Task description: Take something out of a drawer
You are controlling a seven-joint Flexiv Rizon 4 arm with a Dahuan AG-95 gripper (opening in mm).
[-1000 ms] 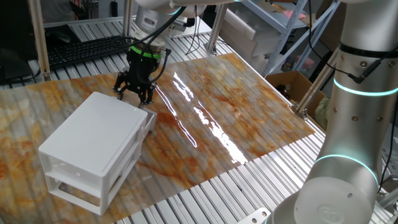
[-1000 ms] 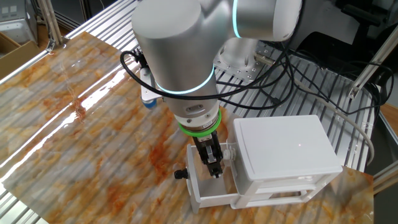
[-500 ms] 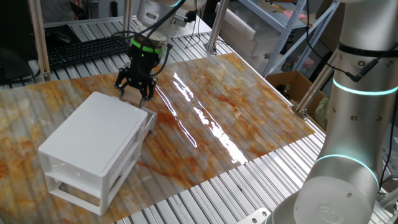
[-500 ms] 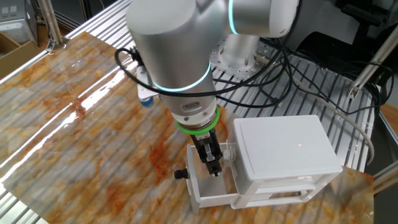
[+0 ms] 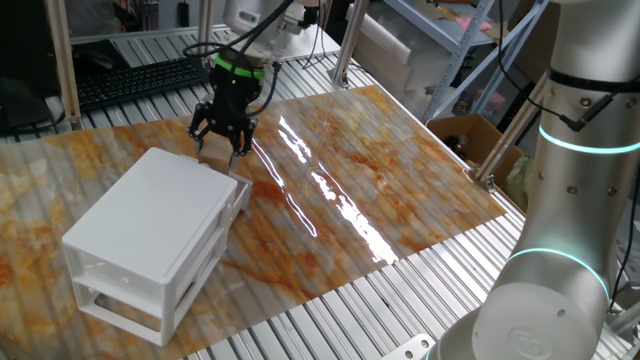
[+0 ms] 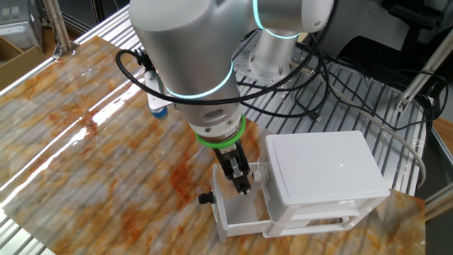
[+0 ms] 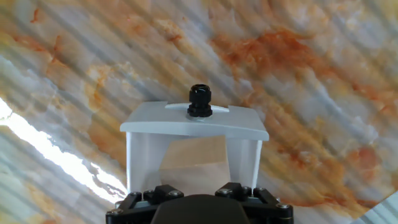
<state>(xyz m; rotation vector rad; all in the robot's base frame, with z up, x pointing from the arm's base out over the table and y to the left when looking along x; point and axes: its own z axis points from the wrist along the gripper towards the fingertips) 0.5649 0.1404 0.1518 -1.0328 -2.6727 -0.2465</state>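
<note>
The white cabinet (image 5: pixel 150 215) lies on the marbled table, also in the other fixed view (image 6: pixel 322 166). Its drawer (image 6: pixel 230 216) is pulled out toward the arm, with a black knob (image 6: pixel 205 198) on its front. In the hand view I look down into the drawer (image 7: pixel 194 121) past the knob (image 7: pixel 199 101); the tan wooden block (image 7: pixel 194 160) sits right under the hand's black body (image 7: pixel 199 208), where the fingertips are hidden. My gripper (image 5: pixel 222 148) hangs over the drawer's end, its fingers (image 6: pixel 241 185) down in the drawer, closed on the block.
A second silver arm (image 5: pixel 570 200) stands at the right. A cardboard box (image 5: pixel 468 135) sits off the table's right edge and a keyboard (image 5: pixel 130 80) behind it. Cables (image 6: pixel 340 78) trail behind the cabinet. A white-blue part is mounted on my arm.
My gripper has risen a little and shifted slightly over the drawer. The cabinet and drawer have not moved.
</note>
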